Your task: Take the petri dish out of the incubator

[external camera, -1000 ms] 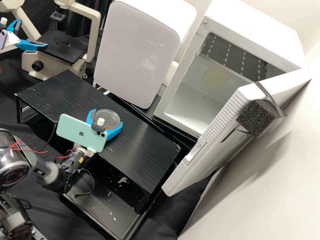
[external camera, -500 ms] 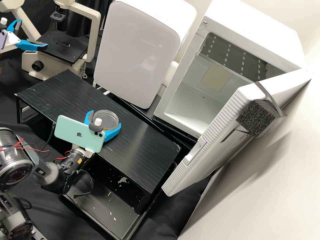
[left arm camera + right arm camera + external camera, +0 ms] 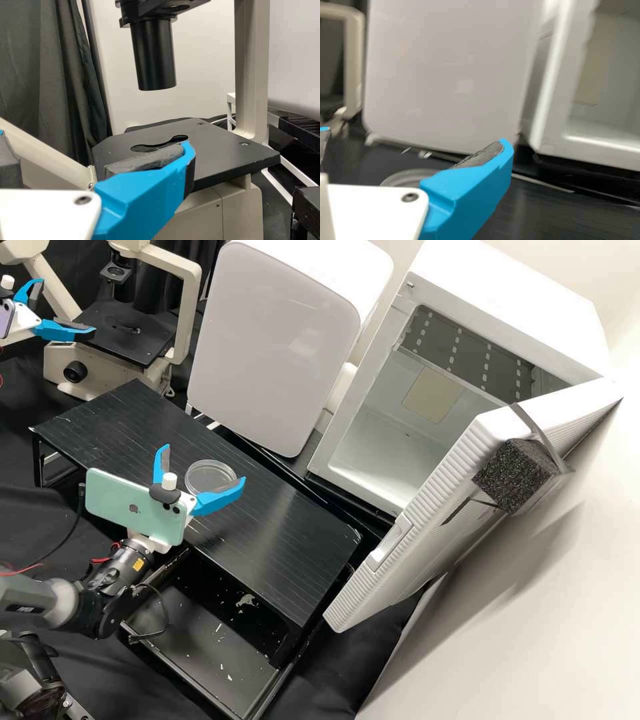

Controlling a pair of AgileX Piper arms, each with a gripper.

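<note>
Across the black counter (image 3: 293, 527), nearer its far edge than its near one, the petri dish (image 3: 211, 475) lies outside the open incubator (image 3: 490, 280). The 2 right fingers (image 3: 213, 502) stand spread, gripping nothing; the 2 left fingers (image 3: 60, 331) gape by the microscope (image 3: 189, 313). Setting-down looks finished; next, withdraw without nudging it.

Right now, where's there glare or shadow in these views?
High view: soft sheen on the black stand, pale reflections on the closed white unit's front panel, dark shadow on the wall beside the open incubator door. Right wrist view: faint pale patch on that panel.
</note>
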